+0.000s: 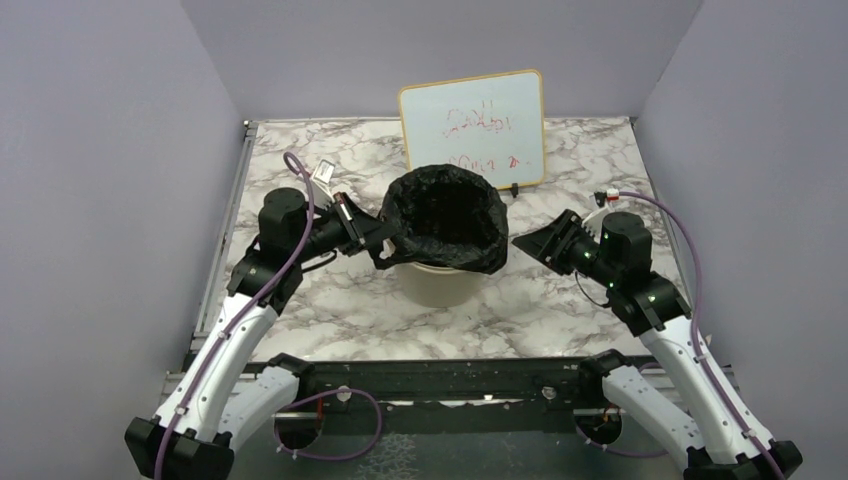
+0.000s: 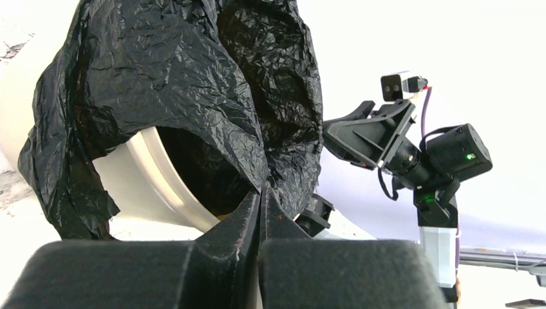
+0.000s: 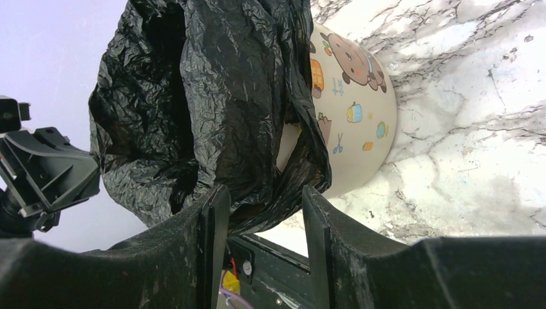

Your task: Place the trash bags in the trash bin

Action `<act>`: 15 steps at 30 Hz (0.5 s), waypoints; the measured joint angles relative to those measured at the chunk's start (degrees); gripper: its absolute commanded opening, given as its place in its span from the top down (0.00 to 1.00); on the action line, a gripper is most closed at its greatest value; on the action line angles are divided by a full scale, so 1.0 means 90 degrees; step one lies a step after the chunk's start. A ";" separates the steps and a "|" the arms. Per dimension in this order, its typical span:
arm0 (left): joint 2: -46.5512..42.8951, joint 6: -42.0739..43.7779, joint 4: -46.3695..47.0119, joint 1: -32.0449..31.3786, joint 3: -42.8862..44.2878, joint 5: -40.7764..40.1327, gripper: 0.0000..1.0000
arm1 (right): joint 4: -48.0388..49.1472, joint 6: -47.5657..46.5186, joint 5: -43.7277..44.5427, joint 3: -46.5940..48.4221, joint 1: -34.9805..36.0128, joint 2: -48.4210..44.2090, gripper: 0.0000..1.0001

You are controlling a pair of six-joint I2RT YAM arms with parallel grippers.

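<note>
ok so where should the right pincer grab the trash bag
Probably the slack hem of the trash bag hanging outside the trash bin rim on its right, coming in level from the right. That fold droops clear of the wall, right before the open right pincer, while the left pincer pinches the opposite edge.

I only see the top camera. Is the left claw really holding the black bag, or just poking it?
Observer: Holding it. Its wrist camera shows the left gripper shut tight on a fold of the trash bag.
Kid: And the right claw?
Observer: The right gripper is open. Its camera shows the bag's hem in the gap, not pinched.
Kid: Is the bin just plain?
Observer: No. On the side facing the right wrist camera, the trash bin has little cartoon pictures, a brown bear among them.
</note>
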 measured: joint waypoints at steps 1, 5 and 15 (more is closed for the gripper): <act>-0.0041 0.0000 0.0000 0.0000 -0.0010 0.0017 1.00 | 0.0000 0.0005 -0.0002 0.0000 0.0000 0.0000 0.49; -0.0245 0.0007 0.0005 0.0000 -0.0138 0.0172 1.00 | 0.0002 0.0015 -0.0039 0.0000 0.0000 0.0015 0.49; -0.0731 0.0131 -0.0381 0.0000 -0.0500 0.0056 1.00 | 0.0034 0.0029 -0.0253 0.0000 0.0000 0.0104 0.49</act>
